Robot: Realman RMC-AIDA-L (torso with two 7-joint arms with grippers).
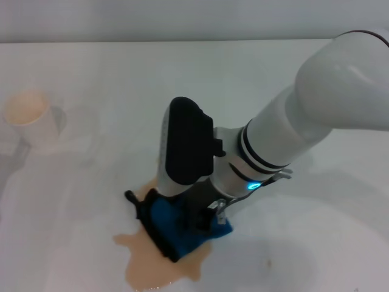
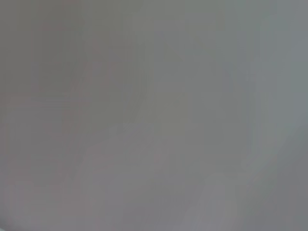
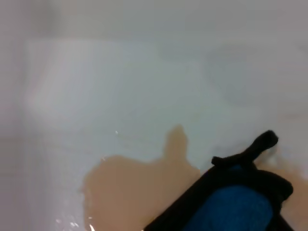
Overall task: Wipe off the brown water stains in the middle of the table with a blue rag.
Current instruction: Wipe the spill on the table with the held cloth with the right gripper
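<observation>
While the white surface (image 1: 91, 79) spreads wide, the brown water stains (image 1: 152, 261) pool mid-front under the right end effector (image 1: 203, 216), which presses the blue rag (image 1: 176, 228) down, grip hidden, and may push liquid outward.

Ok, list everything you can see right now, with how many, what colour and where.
brown water stains: one puddle, light tan-brown, on the table near its front edge, spreading out from under the rag.
blue rag: one, teal-blue with black edging and a black loop, lying on the puddle under the right arm.
paper cup: one, cream, upright at the table's far left.
table: one, white, filling the head view.
right claw: one, on the white and black right arm, pressed down onto the rag.
left claw: not in view; the left wrist view shows only plain grey.
</observation>
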